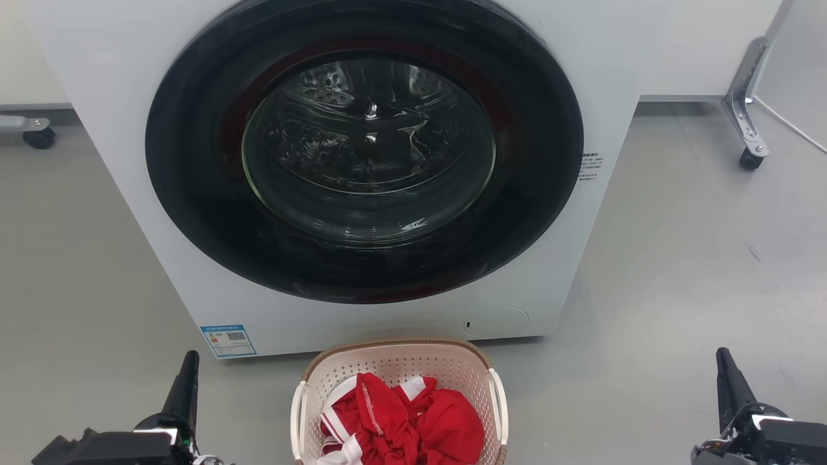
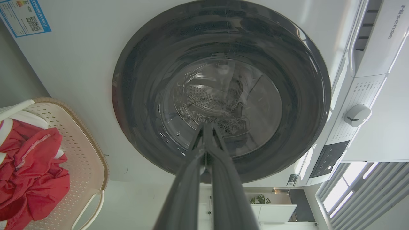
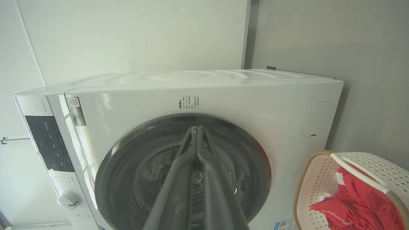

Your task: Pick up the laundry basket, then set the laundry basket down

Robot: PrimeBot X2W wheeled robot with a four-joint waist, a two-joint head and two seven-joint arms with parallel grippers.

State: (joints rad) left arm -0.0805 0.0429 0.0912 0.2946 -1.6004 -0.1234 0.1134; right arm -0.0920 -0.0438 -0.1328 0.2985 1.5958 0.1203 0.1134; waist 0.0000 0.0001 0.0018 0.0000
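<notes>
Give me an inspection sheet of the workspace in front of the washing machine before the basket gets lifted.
Surface: grey floor, a few faint scuffs.
Job's things: laundry basket stands on the floor before the washing machine, whose door is shut.
Clutter: red and white clothes heaped inside the basket.
Grippers: left gripper and right gripper both shut, holding nothing, one on each side of the basket, apart from it.
Cables: thin white cable at far right.
Surroundings: wheeled metal leg right of the machine.
</notes>
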